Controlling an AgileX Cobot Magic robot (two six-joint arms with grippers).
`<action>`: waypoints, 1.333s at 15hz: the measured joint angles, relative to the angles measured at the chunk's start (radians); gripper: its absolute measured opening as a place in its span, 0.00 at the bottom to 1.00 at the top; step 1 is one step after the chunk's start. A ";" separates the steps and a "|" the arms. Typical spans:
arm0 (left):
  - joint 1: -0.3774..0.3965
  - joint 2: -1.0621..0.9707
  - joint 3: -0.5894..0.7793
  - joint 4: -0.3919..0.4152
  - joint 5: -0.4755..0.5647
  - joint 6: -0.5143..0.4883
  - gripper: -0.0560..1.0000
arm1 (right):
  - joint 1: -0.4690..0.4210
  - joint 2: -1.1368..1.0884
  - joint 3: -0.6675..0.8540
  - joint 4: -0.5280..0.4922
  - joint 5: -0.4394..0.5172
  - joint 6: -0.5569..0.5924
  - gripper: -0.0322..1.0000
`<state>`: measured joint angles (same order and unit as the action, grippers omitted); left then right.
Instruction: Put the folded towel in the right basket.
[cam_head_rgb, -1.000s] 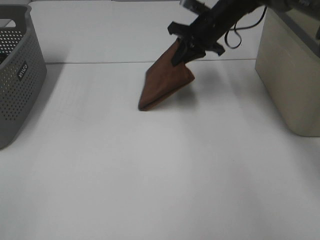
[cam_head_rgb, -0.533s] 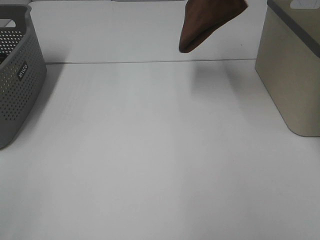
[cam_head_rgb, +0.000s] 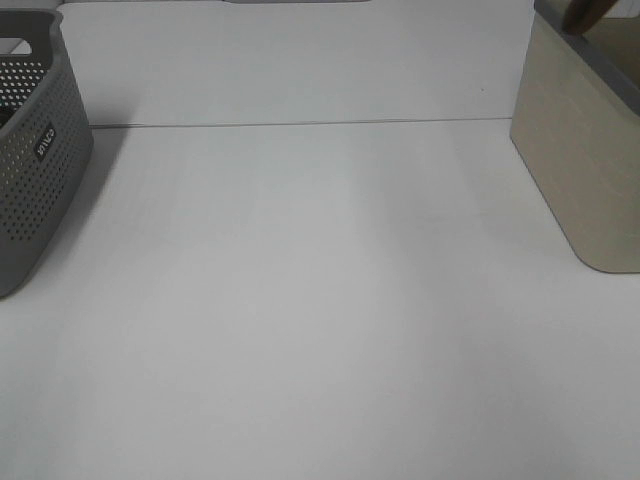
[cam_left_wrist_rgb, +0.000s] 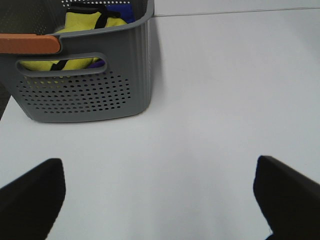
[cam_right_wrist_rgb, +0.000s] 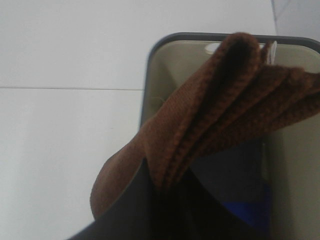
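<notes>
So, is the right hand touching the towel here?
Touching. The right wrist view shows the towel clamped in the right hand, its folds emerging from between the fingers.

A white tabletop (cam_left_wrist_rgb: 200, 100) is spread beneath the left gripper (cam_left_wrist_rgb: 160, 200) — matte, evenly lit, only faintly shadowed. Ahead of the gripper, a thin seam (cam_left_wrist_rgb: 235, 12) is drawn straight across the surface.

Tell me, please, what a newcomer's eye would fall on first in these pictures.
The folded rust-brown knitted towel stands out most, pinched in the right gripper over the mouth of the beige plastic basket on the right. Opposite, on the left, sits a grey perforated plastic basket holding bright yellow fabric.
</notes>
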<state>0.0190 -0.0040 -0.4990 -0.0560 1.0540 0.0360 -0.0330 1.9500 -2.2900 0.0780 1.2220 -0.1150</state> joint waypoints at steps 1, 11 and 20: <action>0.000 0.000 0.000 0.000 0.000 0.000 0.97 | -0.045 0.000 0.010 -0.001 0.001 0.009 0.09; 0.000 0.000 0.000 0.000 0.000 0.000 0.97 | -0.153 0.101 0.215 0.065 -0.002 0.054 0.39; 0.000 0.000 0.000 0.000 0.000 0.000 0.97 | 0.070 0.039 0.215 0.038 -0.002 0.077 0.56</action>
<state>0.0190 -0.0040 -0.4990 -0.0560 1.0540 0.0360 0.0370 1.9890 -2.0750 0.1160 1.2200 -0.0380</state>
